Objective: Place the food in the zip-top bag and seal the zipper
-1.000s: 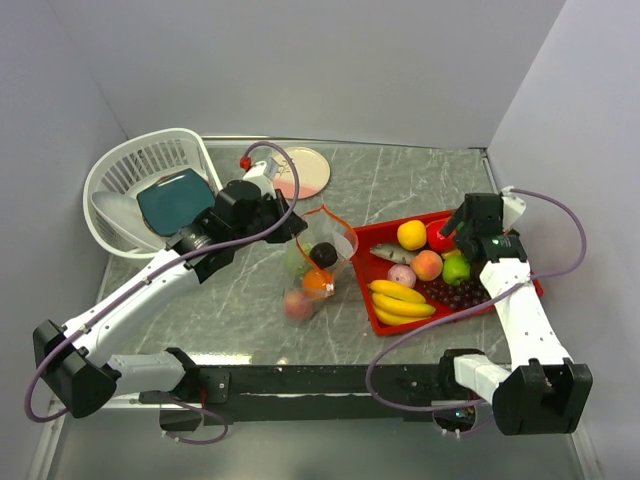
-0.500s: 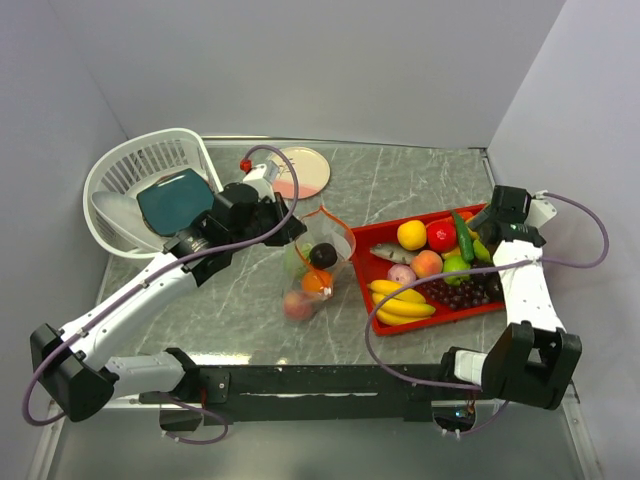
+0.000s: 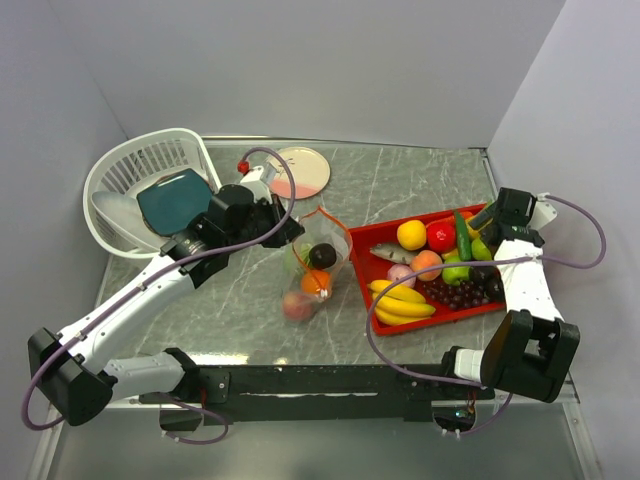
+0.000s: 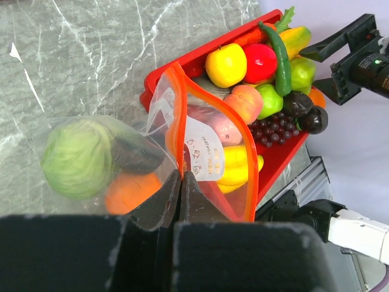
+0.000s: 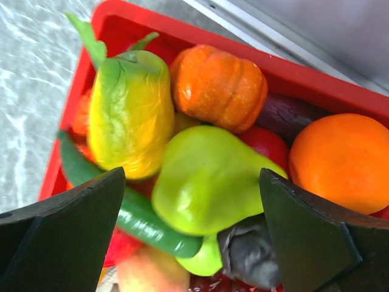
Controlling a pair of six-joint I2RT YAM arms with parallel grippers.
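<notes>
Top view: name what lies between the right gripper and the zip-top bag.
In the top view, the red tray of food fills the stretch from the zip-top bag to the open right gripper: yellow fruit, peach, red fruit, green chilli.

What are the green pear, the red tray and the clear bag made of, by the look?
Green pear-shaped toy: smooth moulded plastic or foam, soft sheen; which, I cannot tell.
Red rectangular tray: likely rigid plastic, even colour, thin raised rim.
Clear zip-top bag: thin glossy plastic film, see-through, creased and sagging.

Grey marbled table, plain pale walls
</notes>
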